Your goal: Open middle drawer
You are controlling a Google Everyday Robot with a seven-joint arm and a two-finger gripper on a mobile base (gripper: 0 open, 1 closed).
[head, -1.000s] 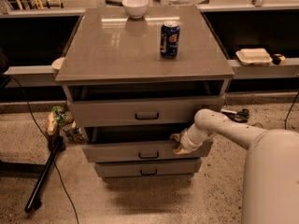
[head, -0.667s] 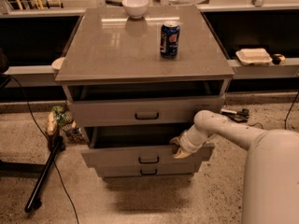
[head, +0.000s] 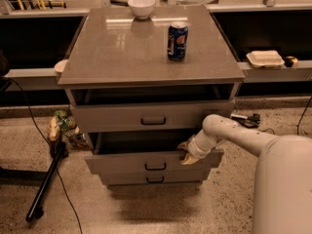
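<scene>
I am seeing the middle drawer (head: 122,163) standing partly out of the cabinet (head: 122,52), under the top drawer (head: 112,117). The gripper (head: 187,153) is resting at its front's upper right edge, perhaps hooked over it. It is partly open.

surface (head: 122,57): smooth, glossy top
can (head: 177,41): shiny metal
middle drawer (head: 126,164): matt front
claw (head: 186,153): at the middle drawer's top edge, pale, smooth
</scene>
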